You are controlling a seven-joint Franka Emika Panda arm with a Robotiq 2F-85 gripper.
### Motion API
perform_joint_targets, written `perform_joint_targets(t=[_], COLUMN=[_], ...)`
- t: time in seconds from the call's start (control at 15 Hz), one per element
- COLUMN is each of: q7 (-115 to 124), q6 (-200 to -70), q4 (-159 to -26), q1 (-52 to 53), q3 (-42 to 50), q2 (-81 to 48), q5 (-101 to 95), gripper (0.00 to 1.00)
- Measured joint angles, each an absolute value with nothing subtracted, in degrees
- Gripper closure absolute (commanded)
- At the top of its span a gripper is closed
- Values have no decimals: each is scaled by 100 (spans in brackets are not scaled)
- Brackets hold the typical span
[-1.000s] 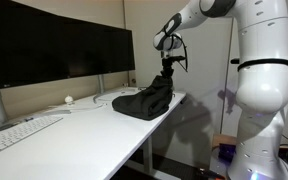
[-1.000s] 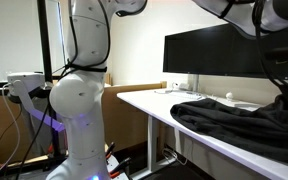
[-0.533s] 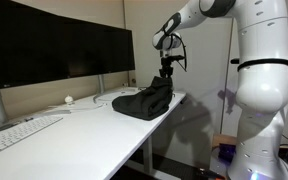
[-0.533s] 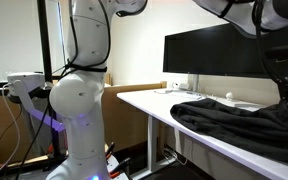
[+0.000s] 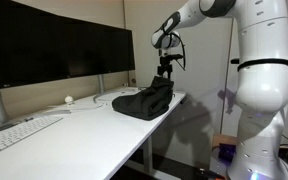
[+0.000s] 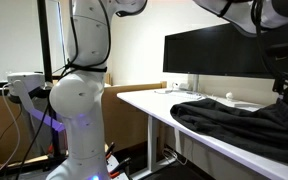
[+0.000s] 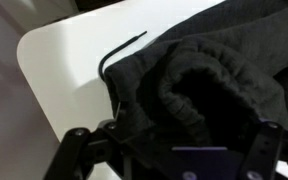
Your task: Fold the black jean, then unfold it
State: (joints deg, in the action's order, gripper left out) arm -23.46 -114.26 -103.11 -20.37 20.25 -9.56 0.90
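Alignment between the jaws and the cloth was the relation your coming move depended on. The black jean [image 5: 142, 101] lay bunched on the far end of the white desk [image 5: 74, 140], close to its corner. The gripper [image 5: 164, 74] hung directly over the end of the heap nearest that corner, where the cloth rose in a peak up to the jaws. In an exterior view, the long axis of the heap ran from under the jaws along the desk toward the keyboard [image 5: 19, 133]. Only one arm served the cell, so you had no choice of reach.

In the wrist view, the gathered waistband [image 7: 209, 85] sat just ahead of the jaws, and its drawstring [image 7: 119, 55] trailed onto bare desk. The fingers [image 7: 74, 148] stood at the frame's outer edges. Dark cloth hid their tips, but they were wide open and not holding the fabric.
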Motion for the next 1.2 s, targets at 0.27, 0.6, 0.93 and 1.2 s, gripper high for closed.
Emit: perform_joint_targets(t=[0.27,0.6,0.93,1.2], q7=[-2347,-2355,-2438,-2561], q6=[-11426,-11426,-11426,-11427], q4=[-10155,-9981,-9895,-9875], q1=[-2036,-2031,-2016,-2013], q3=[2021,1985,1937,1920], q2=[-863,-619,-408,-323], q5=[80,80,80,95], gripper=[0,0,0,0])
